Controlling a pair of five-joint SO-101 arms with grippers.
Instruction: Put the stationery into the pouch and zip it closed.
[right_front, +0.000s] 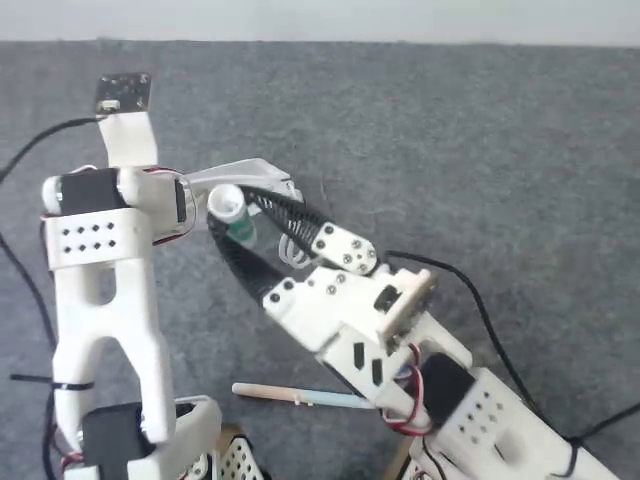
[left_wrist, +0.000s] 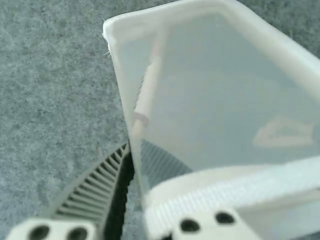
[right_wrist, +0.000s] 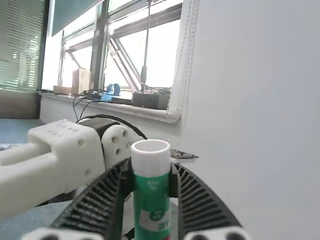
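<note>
Pouch (right_front: 245, 172): largely hidden in the high view behind the left arm (right_front: 110, 240) and the glue stick (right_front: 232, 212). In the left wrist view it is cut off at the edge, and its contents show only as a blurred pale stick (left_wrist: 145, 90) and a second pale shape. Pencil (right_front: 290, 394): one end is hidden under the right arm (right_front: 350, 320).

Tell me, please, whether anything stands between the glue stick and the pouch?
Nothing visible does. The right claw holds the glue stick close beside the pouch, with no object between them. Whether the pouch's mouth is open, I cannot tell.
</note>
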